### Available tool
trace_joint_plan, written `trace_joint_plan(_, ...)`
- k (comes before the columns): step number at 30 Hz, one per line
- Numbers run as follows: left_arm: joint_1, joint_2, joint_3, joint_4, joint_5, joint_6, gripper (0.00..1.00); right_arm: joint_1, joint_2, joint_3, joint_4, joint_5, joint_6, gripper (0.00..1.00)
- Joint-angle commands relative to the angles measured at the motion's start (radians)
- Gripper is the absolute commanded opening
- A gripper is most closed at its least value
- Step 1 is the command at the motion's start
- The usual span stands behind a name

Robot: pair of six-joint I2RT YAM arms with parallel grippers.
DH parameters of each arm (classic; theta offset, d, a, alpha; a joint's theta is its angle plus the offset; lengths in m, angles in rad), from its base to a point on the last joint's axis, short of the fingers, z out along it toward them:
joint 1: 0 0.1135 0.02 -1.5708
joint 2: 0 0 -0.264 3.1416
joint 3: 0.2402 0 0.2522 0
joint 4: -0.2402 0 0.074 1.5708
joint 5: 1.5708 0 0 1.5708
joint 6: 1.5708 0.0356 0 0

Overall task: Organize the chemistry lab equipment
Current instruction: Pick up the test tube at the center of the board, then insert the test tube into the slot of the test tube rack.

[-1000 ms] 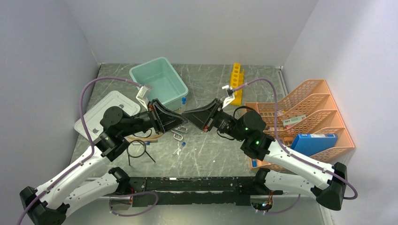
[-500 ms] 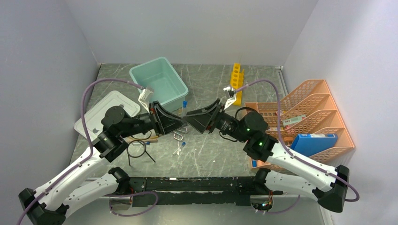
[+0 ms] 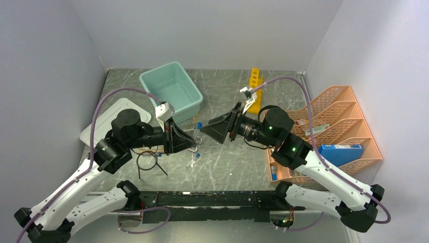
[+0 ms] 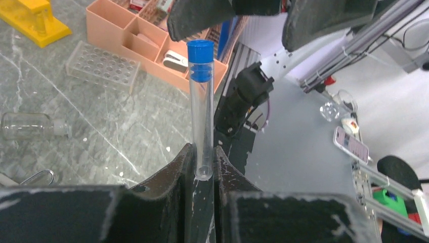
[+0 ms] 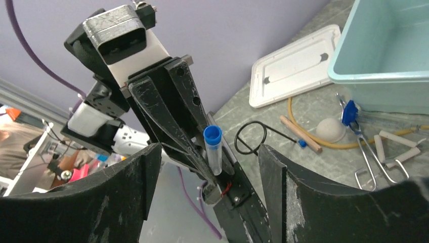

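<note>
The left gripper (image 4: 203,161) is closed narrowly on the blue-capped clear tube (image 4: 200,96), pinching it near its rounded bottom. The tube stands upright with its cap up, clear of the table (image 4: 126,126). The right gripper (image 5: 208,152) faces it with jaws spread wide and nothing between the pads. From above, its tips sit just beside the cap without touching it.

Only the left wrist view shows what lies behind the tube: a clear rack (image 4: 101,66) and a glass bottle (image 4: 30,125) on the table. Further off are the yellow test-tube rack (image 4: 35,23) and the orange organiser (image 4: 109,28).

The right wrist view shows the clutter beneath the left arm. There the black wire ring stand (image 5: 237,142), wooden stick (image 5: 301,134), tan hose (image 5: 329,147) and silver wire clips (image 5: 364,149) lie near one another. Beyond them are the teal tub (image 5: 374,86) and its lid (image 5: 298,63).

In the right wrist view the left arm's body hides part of the table. The top view shows the blue box (image 3: 338,152) in the organiser.
</note>
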Motion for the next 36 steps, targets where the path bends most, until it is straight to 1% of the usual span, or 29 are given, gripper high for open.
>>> trace_joint_plan(1,0.000,0.002,0.055,-0.153,0.095,0.156,0.05,-0.021,0.018,0.065,-0.135,-0.139,-0.046,0.74)
trace_joint_plan(4,0.000,0.024,0.061,-0.200,0.134,0.198,0.05,-0.021,0.045,0.092,-0.157,-0.205,-0.043,0.74)
trace_joint_plan(9,-0.001,0.047,0.062,-0.227,0.177,0.232,0.05,-0.022,0.102,0.112,-0.182,-0.301,-0.032,0.72)
trace_joint_plan(13,0.000,0.054,0.060,-0.239,0.186,0.248,0.05,-0.021,0.144,0.120,-0.201,-0.345,-0.034,0.66)
trace_joint_plan(19,0.000,0.057,0.062,-0.253,0.185,0.261,0.05,-0.022,0.155,0.114,-0.217,-0.355,-0.043,0.55)
trace_joint_plan(23,0.001,0.055,0.058,-0.251,0.189,0.258,0.05,-0.021,0.154,0.106,-0.216,-0.353,-0.039,0.46)
trace_joint_plan(27,0.000,0.055,0.059,-0.251,0.189,0.256,0.05,-0.021,0.151,0.097,-0.211,-0.359,-0.035,0.33)
trace_joint_plan(32,-0.001,0.060,0.060,-0.254,0.187,0.258,0.05,-0.022,0.142,0.093,-0.231,-0.342,-0.048,0.23)
trace_joint_plan(34,0.000,0.059,0.057,-0.249,0.186,0.254,0.05,-0.022,0.137,0.088,-0.233,-0.329,-0.051,0.13)
trace_joint_plan(35,0.000,0.059,0.055,-0.245,0.185,0.249,0.05,-0.022,0.136,0.084,-0.235,-0.325,-0.053,0.05)
trace_joint_plan(36,-0.002,0.060,0.056,-0.241,0.180,0.245,0.05,-0.022,0.135,0.083,-0.239,-0.319,-0.056,0.00)
